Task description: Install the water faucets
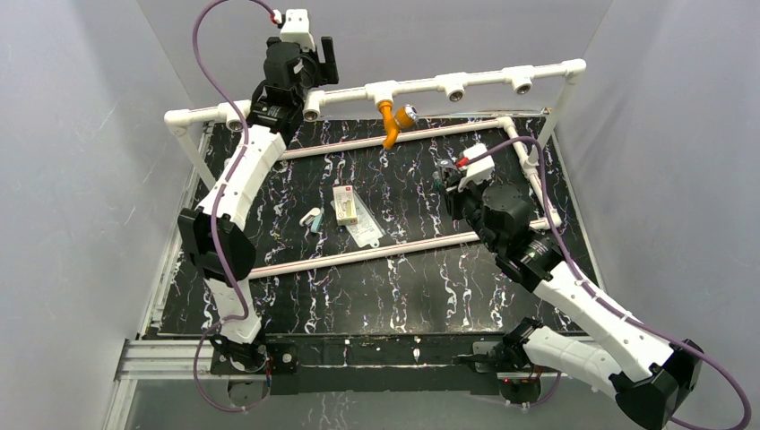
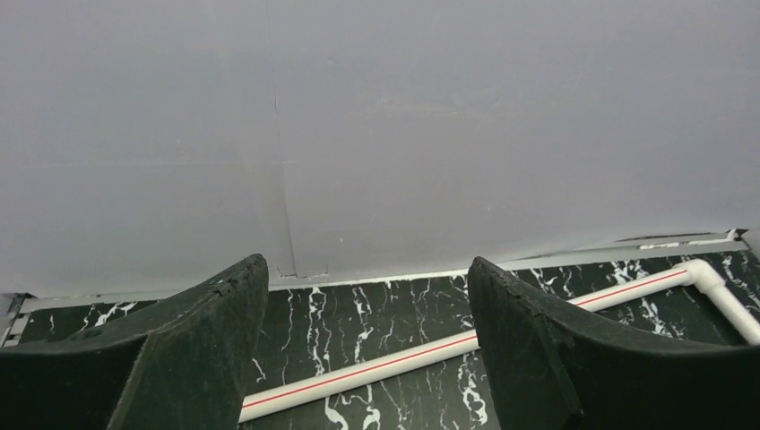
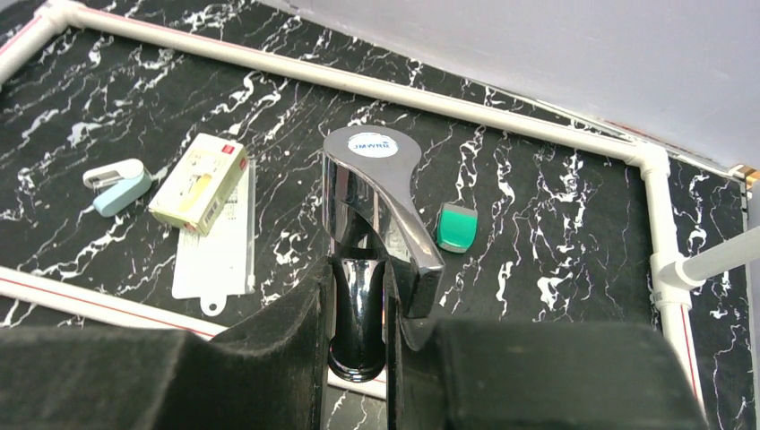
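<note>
The orange faucet (image 1: 389, 123) looks fitted, hanging from the middle socket of the raised white pipe (image 1: 488, 81). The chrome faucet (image 3: 372, 193) is not yet mounted: the right claw (image 3: 357, 300) grips its stem above the table (image 1: 403, 287). The left claw (image 2: 366, 269) gapes empty by the pipe's left end. A green block (image 3: 457, 227) and a yellow box (image 3: 199, 182) lie below, out of the way.

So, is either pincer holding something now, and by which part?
The right pincer holds the chrome faucet by the lower part of its body. The left pincer is open and holds nothing.
</note>
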